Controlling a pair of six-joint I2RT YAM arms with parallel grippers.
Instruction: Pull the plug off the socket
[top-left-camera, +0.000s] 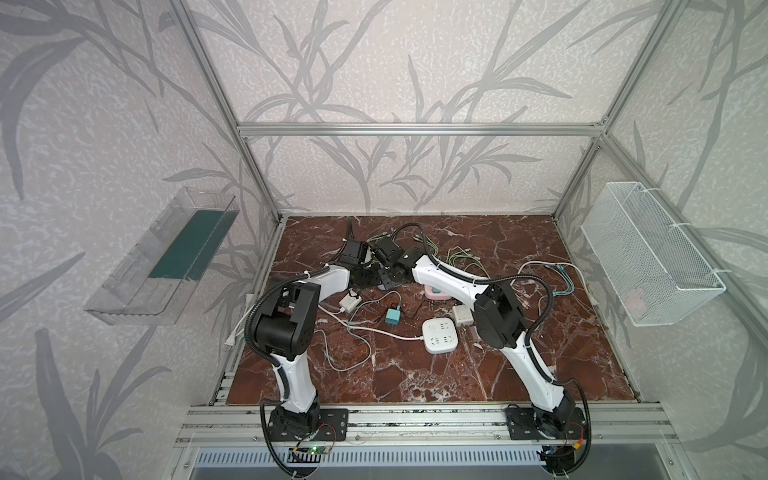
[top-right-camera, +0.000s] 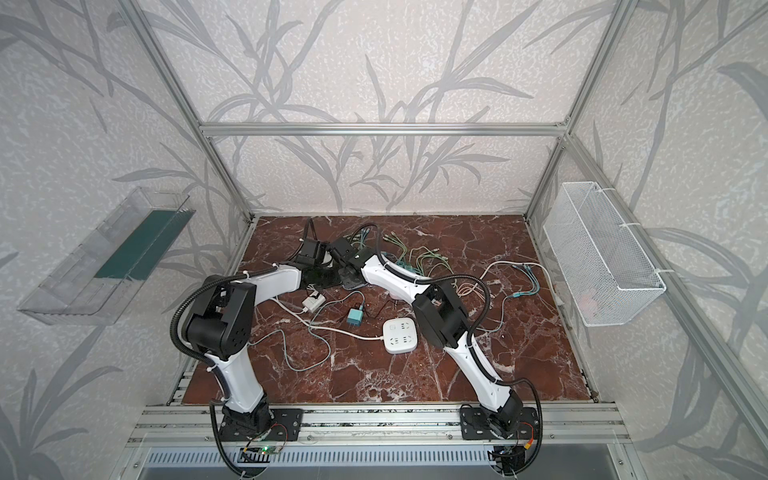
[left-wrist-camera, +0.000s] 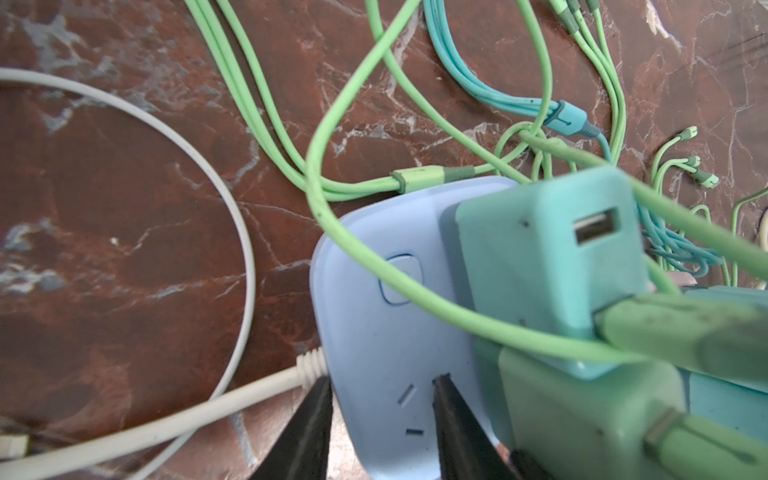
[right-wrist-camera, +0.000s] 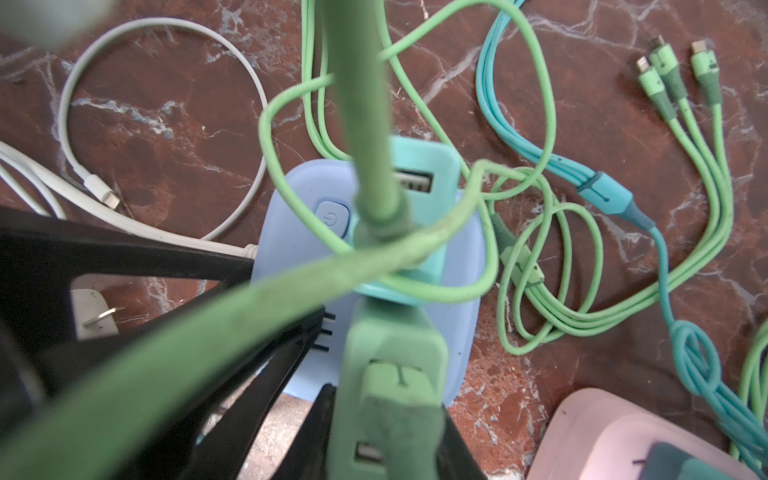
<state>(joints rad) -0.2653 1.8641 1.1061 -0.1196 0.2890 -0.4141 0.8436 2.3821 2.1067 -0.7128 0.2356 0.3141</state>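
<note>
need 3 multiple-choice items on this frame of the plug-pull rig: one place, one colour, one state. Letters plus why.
1. The green charger sits on:
A the white power strip
B the blue power strip
C the wire basket

2. The blue power strip's cord is:
A black
B green
C white

3. The right gripper is:
A shut on the green charger
B open, holding nothing
C out of view

Key:
1 B, the right wrist view shows the green charger standing on the blue face.
2 C, a white cord enters the strip's edge in the left wrist view.
3 B, its jaws are part open on both sides of the green charger.
</note>
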